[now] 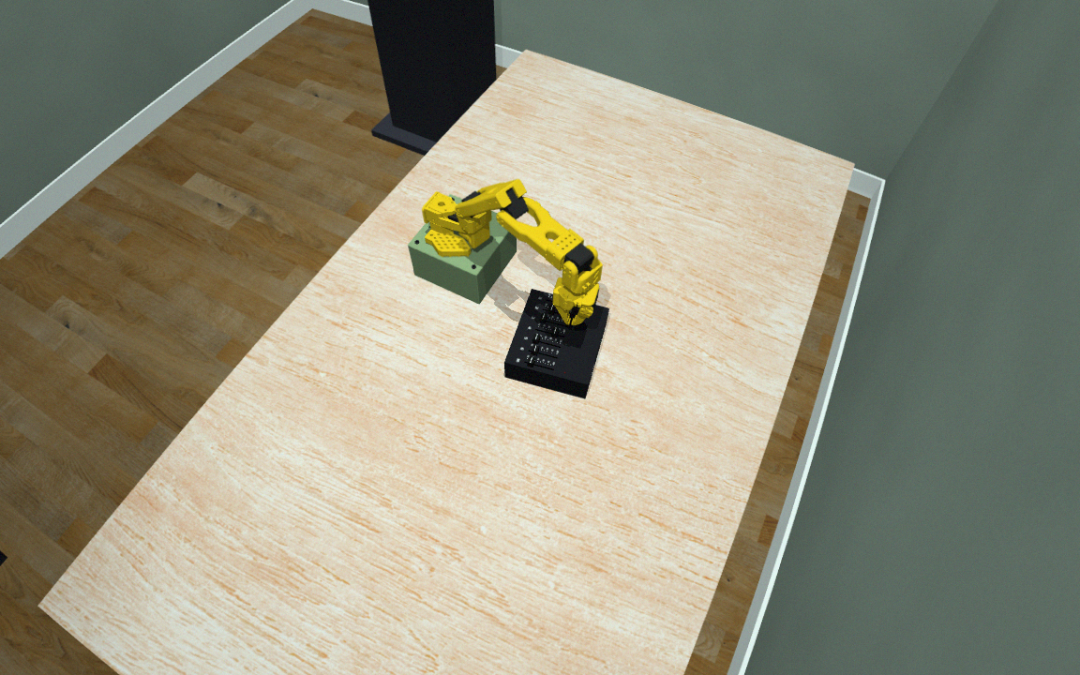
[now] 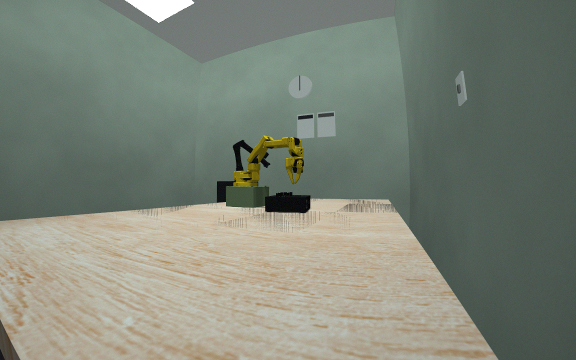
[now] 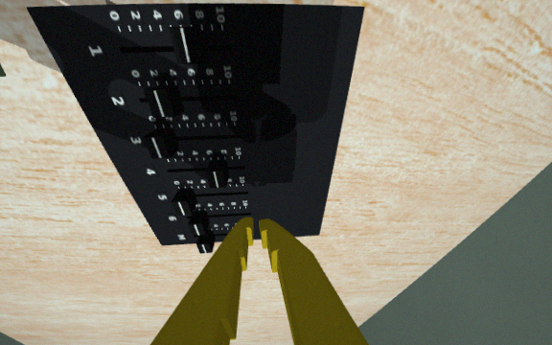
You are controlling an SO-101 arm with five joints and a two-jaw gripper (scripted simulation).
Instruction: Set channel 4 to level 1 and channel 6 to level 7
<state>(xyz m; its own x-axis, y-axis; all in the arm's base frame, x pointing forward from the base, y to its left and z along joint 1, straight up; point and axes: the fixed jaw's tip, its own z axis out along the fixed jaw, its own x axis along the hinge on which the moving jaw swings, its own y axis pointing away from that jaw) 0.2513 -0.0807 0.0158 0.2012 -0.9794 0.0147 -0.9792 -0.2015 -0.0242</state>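
Note:
The black lighting desk [image 1: 579,362] [image 2: 288,204] [image 3: 305,201] lies on the table. In the wrist view, the channel 4 fader [image 3: 217,174] stands right of the middle of its slot, roughly between 6 and 8. The channel 6 fader [image 3: 199,223] stands near the low end, its knob hiding the 0 mark. Exact levels are hard to read at this slant. My gripper [image 2: 294,182] [image 3: 256,223] is shut with nothing between its fingertips. It hangs above the desk, clear of the knobs. In the wrist view the tips cover part of the master scale.
Other faders are channel 1 [image 3: 185,45], channel 2 [image 3: 160,102], channel 3 [image 3: 157,146], channel 5 [image 3: 183,201] and master [image 3: 204,243]. Channel 5 and master flank channel 6 closely. My arm stands on a green block [image 1: 447,273] [image 2: 245,197]. Its shadow darkens the desk.

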